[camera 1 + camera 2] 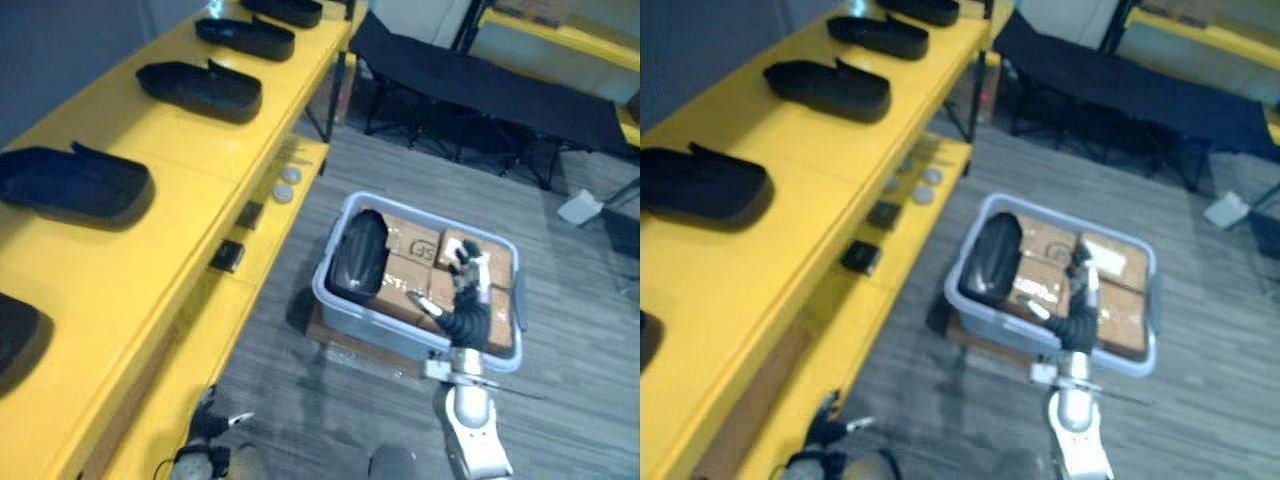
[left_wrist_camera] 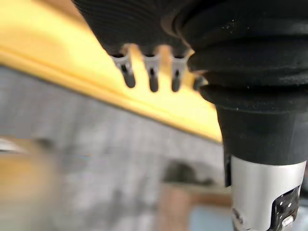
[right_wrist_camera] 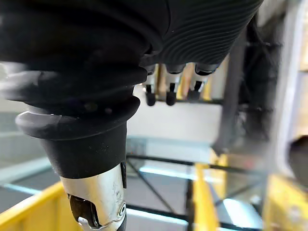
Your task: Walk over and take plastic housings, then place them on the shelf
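Observation:
A black plastic housing (image 1: 358, 255) leans upright at the left end of a pale grey bin (image 1: 335, 300) on the floor, beside cardboard boxes (image 1: 415, 262). My right hand (image 1: 468, 300) hovers over the bin's right half, fingers (image 3: 168, 91) straight, holding nothing and about a hand's width from the housing. Several more black housings (image 1: 200, 90) lie in a row on the top of the yellow shelf (image 1: 190, 190) to the left. My left hand (image 1: 205, 432) hangs low by the shelf's front edge, with its fingers (image 2: 153, 77) relaxed and empty.
The shelf's lower level carries small grey discs (image 1: 285, 185) and black blocks (image 1: 228, 255). A black folding cot (image 1: 480, 85) stands behind the bin. Another yellow shelf (image 1: 570, 35) is at the back right. A white object (image 1: 580, 207) lies on the wooden floor.

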{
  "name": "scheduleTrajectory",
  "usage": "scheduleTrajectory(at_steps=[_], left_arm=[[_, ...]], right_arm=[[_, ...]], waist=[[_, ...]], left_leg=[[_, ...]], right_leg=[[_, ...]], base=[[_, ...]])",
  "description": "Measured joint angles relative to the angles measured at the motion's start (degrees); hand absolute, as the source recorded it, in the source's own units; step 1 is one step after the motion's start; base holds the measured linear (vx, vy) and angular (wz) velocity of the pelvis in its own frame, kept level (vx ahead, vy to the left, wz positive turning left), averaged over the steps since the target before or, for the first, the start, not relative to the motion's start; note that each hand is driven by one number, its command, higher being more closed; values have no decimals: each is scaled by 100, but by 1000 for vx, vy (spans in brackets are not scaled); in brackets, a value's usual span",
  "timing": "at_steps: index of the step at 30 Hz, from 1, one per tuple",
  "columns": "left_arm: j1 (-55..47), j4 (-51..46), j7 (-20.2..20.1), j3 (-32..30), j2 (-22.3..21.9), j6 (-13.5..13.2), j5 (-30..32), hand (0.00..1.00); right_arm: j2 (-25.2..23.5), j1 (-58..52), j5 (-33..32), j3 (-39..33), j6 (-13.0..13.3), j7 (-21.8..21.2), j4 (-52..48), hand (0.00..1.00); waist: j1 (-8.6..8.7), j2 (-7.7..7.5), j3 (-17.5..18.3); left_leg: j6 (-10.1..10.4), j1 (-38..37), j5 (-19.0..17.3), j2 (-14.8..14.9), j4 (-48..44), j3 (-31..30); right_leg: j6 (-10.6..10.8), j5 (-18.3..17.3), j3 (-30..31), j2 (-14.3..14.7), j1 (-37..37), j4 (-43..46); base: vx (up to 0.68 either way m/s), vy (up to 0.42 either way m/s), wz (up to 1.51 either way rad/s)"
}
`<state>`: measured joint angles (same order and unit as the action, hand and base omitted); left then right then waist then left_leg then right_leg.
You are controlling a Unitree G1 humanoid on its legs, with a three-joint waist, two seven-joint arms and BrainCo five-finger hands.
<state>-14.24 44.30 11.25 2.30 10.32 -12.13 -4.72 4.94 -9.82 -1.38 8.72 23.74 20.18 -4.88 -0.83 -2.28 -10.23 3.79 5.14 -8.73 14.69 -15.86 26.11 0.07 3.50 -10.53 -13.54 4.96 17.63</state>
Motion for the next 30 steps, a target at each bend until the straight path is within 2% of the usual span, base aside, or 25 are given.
scheduleTrajectory(at_steps=[1, 2, 3, 4, 6, 7, 8, 9, 11, 13, 14, 15, 16, 17, 18, 19, 20, 25, 30], left_arm=[[-221, 7, -43, -24, -44, -43, 3, 0], [-309, 31, -50, -65, -83, -67, 7, 0], [-354, 177, -33, -210, -86, -153, 9, 0], [-372, 230, -13, -427, -197, -182, 3, 0], [-368, 239, 10, -494, -302, -310, -1, 0], [-222, 259, 71, -489, -409, -420, -3, 0], [-133, 286, 107, -497, -455, -463, -2, 0], [-19, 303, 140, -470, -453, -531, -174, 0], [84, 306, 153, -357, -475, -565, -462, 0], [67, 305, 102, -329, -611, -573, -886, 0], [37, 305, 78, -325, -683, -583, -1045, 0], [23, 271, 78, -331, -746, -612, -1220, 0], [-4, 215, 76, -323, -763, -613, -1294, 0], [-1, 161, 76, -329, -762, -627, -1338, 0], [1, 138, 76, -322, -747, -646, -1333, 0], [2, 144, 74, -321, -790, -658, -1281, 0], [-44, 173, 63, -319, -734, -658, -1252, 0], [-31, 177, -4, -323, -715, -658, -822, 0], [152, -156, 162, -366, -610, -654, -796, 0]], right_arm=[[17, 7, -5, 71, -55, 33, 108, 0], [15, 9, -10, 122, -107, 55, 144, 0], [21, -44, -13, 221, -185, 102, 201, 0], [72, -28, -17, 310, -265, 107, 286, 0], [115, -34, -17, 377, -274, 122, 283, 0], [184, -135, -17, 360, -276, 132, 305, 0], [235, -173, -15, 334, -276, 140, 304, 0], [278, -274, -16, 260, -276, 135, 302, 0], [376, -466, -15, 159, -275, 89, 291, 0], [506, -509, -21, 123, -248, -58, 255, 0], [547, -477, -47, 110, -217, -181, 228, 0], [603, -359, -142, 99, -191, -324, 189, 0], [629, -285, -196, 98, -161, -415, 184, 0], [663, -235, -346, 78, -131, -561, 168, 0], [638, -267, -471, 67, -122, -633, 139, 0], [638, -293, -475, 102, -92, -654, 130, 0], [634, -285, -461, 184, -68, -634, 137, 0], [563, 130, -246, 297, 100, -504, 541, 0], [446, 232, -250, 409, 105, -479, 593, 0]], waist=[[-2, 50, -29], [2, 31, -34], [-2, -44, -13], [-89, 58, -40], [-88, 182, -37], [24, 254, -76], [79, 317, -111], [214, 372, -135], [313, 370, -146], [326, 338, -164], [272, 297, -190], [154, 350, -193], [148, 409, -200], [157, 520, -230], [152, 520, -243], [145, 583, -295], [50, 545, -281], [-147, 511, -269], [-162, 373, -236]], left_leg=[[52, -140, 103, 49, 119, 278], [52, -149, 102, 63, 37, 376], [59, -98, 96, 145, -259, 589], [69, -78, 84, 412, -557, 836], [76, -85, 93, 659, -641, 948], [163, -105, 145, 696, -541, 943], [266, -122, 225, 737, -452, 938], [351, -151, 373, 745, -261, 907], [306, -285, 571, 666, -26, 825], [165, -301, 546, 494, -56, 48], [117, -313, 214, 244, 4, -614], [185, -319, -16, -200, 180, -1396], [199, -319, -148, -325, 305, -1550], [399, -403, -322, -447, 514, -1693], [302, -421, -301, -547, 569, -1662], [288, -421, -294, -526, 533, -1635], [279, -512, -327, -592, 459, -1628], [268, -518, -397, -649, 334, -1587], [254, -511, -399, -686, 309, -1697]], right_leg=[[55, -132, -49, 10, -76, -272], [130, -281, -90, -21, -59, -284], [334, -476, -320, -27, -42, -358], [488, -409, -480, 174, -50, -550], [586, -360, -682, 407, -220, -1158], [650, -311, -682, 547, -295, -1476], [615, -264, -680, 627, -294, -1524], [593, -251, -684, 699, -275, -1538], [544, -227, -605, 753, -254, -1538], [466, -94, -198, 813, -263, -1739], [441, 12, 62, 762, -257, -1921], [462, 158, 385, 758, -132, -2037], [456, 209, 476, 782, -79, -2075], [515, 289, 445, 790, -89, -2197], [484, 270, 378, 708, -96, -2226], [498, 275, 141, 660, -84, -1985], [555, 276, 14, 611, -121, -1875], [648, 326, 169, 579, -127, -1966], [650, 249, 172, 553, -98, -1854]], base=[[-15, -183, -100], [-39, -210, -79], [-65, -236, -101], [-61, -250, -112], [-56, -271, -92], [-64, -262, -44], [-104, -226, -13], [-102, -136, -6], [-107, -110, -23], [-119, -53, -78], [-128, 133, -132], [-140, 172, -128], [-144, 183, -109], [-115, 131, -54], [-85, 106, -25], [19, 82, -5], [62, 57, -8], [41, 55, -11], [20, 14, -1]])
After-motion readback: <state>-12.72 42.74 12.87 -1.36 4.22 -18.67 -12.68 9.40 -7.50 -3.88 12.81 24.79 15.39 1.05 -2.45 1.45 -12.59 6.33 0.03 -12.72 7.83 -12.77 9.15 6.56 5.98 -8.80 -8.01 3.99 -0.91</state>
